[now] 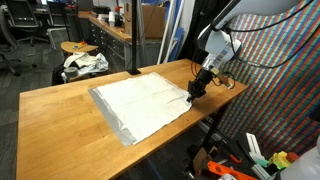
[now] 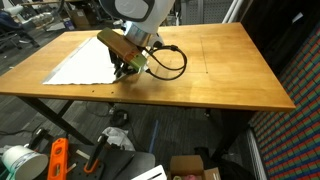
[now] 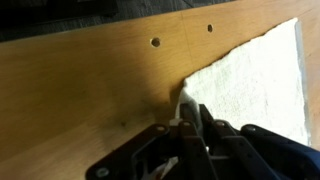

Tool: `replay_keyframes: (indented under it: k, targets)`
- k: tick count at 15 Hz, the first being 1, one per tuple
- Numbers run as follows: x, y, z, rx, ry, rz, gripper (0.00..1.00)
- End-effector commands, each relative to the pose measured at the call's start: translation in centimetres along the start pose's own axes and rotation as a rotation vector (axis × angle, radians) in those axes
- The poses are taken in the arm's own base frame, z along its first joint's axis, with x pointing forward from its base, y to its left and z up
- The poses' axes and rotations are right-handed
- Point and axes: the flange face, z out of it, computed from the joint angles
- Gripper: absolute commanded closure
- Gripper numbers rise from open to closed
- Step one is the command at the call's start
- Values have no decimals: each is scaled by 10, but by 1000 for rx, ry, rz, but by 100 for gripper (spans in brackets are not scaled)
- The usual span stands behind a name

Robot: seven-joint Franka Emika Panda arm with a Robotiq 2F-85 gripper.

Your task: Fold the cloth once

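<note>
gripper (image 3: 190, 126): fingers closed on cloth corner | cloth (image 1: 145, 100): rest lies flat on table (image 1: 55, 115), spreading away from gripper | corner: puckered up at the fingertips

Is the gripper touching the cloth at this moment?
Touching. In the wrist view, a corner of the cloth rises off the table and sits pinched inside the gripper.
</note>
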Motion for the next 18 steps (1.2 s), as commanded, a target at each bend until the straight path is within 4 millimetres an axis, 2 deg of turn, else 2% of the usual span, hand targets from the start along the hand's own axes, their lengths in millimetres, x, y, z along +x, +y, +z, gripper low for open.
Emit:
replay_keyframes:
  k: [1,4,10,18]
  targets:
    - [5,-3,-5,29,21,20,99]
    - [5,-5,-9,13,30,13,95]
    - [-5,-28,-12,-57,95,-50,96]
    - [-26,-60,12,-271,155,-173,96]
